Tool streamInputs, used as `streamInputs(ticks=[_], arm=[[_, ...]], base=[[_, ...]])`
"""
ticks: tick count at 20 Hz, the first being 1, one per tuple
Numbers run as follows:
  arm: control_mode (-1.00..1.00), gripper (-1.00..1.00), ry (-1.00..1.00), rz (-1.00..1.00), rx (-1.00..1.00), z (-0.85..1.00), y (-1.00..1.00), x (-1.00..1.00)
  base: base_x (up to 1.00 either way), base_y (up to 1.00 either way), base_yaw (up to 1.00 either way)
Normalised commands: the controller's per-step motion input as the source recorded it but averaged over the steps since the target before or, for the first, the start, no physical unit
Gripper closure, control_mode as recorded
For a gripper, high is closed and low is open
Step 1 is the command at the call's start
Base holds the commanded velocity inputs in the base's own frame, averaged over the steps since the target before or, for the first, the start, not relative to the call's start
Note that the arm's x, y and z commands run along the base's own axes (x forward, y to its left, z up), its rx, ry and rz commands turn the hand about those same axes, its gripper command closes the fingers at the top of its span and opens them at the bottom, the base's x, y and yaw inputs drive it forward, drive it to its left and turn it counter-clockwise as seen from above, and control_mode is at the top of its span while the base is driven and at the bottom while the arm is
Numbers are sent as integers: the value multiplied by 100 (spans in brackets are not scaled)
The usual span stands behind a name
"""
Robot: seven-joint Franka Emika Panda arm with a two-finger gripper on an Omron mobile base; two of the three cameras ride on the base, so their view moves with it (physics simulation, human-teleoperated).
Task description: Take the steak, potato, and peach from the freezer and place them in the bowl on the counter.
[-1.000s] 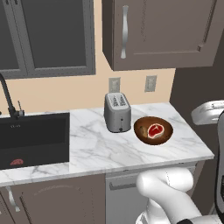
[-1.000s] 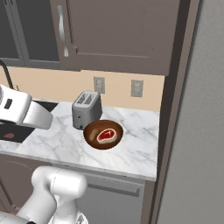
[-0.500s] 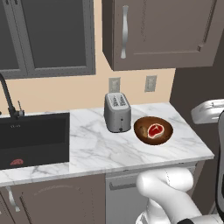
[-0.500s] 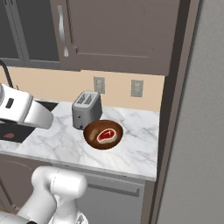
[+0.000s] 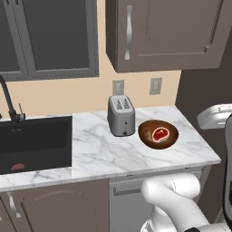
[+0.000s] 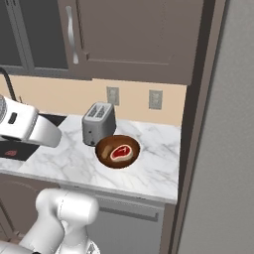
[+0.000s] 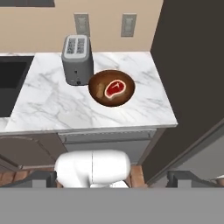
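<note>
On the marble counter (image 5: 95, 149) in the left base view, a wooden bowl (image 5: 158, 134) sits just right of a silver toaster (image 5: 121, 115), and the steak (image 5: 160, 134) lies flat inside it. A tan patch at the bowl's left inner wall may be the potato, too small to be sure. A black sink (image 5: 35, 142) with a dark faucet (image 5: 10, 102) is sunk into the slab at left, a small red item (image 5: 18, 166) on its floor. Two outlets (image 5: 136, 86) dot the beige wall under dark brown wall cabinets (image 5: 154, 34).

From the right base view, the bowl (image 6: 117, 151) holds the steak (image 6: 121, 152) in front of the toaster (image 6: 98, 123), near the middle of the counter (image 6: 154, 168). A wide flat grey door (image 6: 223, 149) of the freezer stands at right, broad face toward the camera.

Looking down from the hand view, high above the counter (image 7: 57, 105), the bowl (image 7: 112, 87) touches or nearly touches the toaster (image 7: 77, 59); inside it the steak (image 7: 115, 88) rests beside a small tan lump, the potato (image 7: 101, 89). The gripper (image 7: 111, 177) hangs well clear of everything, its two fingertips (image 7: 43, 177) spread wide apart at the frame's lower corners, nothing between them
</note>
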Motion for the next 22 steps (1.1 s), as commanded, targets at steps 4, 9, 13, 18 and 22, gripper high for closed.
streamInputs(ticks=[4, 9, 13, 18, 22], arm=[[100, -100, 0, 0, 0, 0, 0, 0], [100, -100, 0, 0, 0, 0, 0, 0], [100, -100, 0, 0, 0, 0, 0, 0], [100, -100, 0, 0, 0, 0, 0, 0], [100, -100, 0, 0, 0, 0, 0, 0]], base=[[-84, -23, 0], [-97, -49, 0], [-47, -76, -1], [-9, -98, -2], [0, -98, -2]])
